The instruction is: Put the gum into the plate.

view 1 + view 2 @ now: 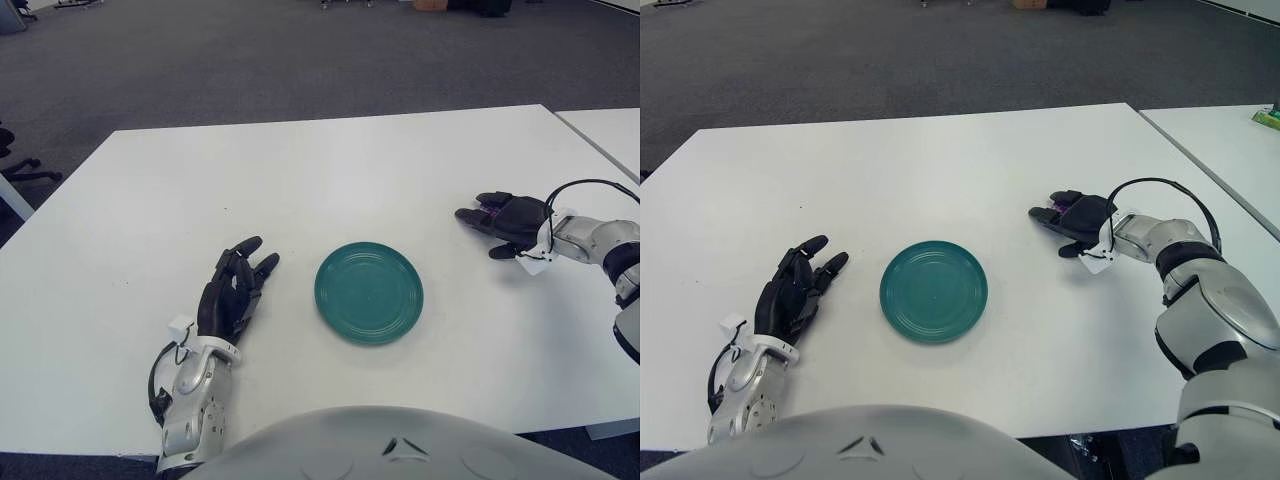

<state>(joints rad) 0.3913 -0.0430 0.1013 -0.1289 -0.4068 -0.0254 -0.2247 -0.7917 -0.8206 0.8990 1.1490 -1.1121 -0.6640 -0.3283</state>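
On the white table (330,170), which fills most of both views, the empty teal plate (369,292) sits near the front edge, roughly centred before the robot. To the plate's left the left hand (232,295) shows on its side, palm toward the plate, its fingers loosely extended and holding nothing. Well to the right of the plate, the right hand (508,221) is low over the tabletop with its fingers spread nearly straight. A small purple sliver, likely the gum (1064,207), peeks out by the upper fingers in both eye views. Whether the fingers have actually closed on it cannot be told from here; most of the piece is hidden under the palm.

The step in hand looks like securing the gum. To do it well, the right hand should pinch the piece firmly between thumb and fingers before lifting, since something so small and flat can slip or be pushed across the smooth top. Then raise it clear, carry it left over the plate's rim, and release low above the centre so it does not bounce out.
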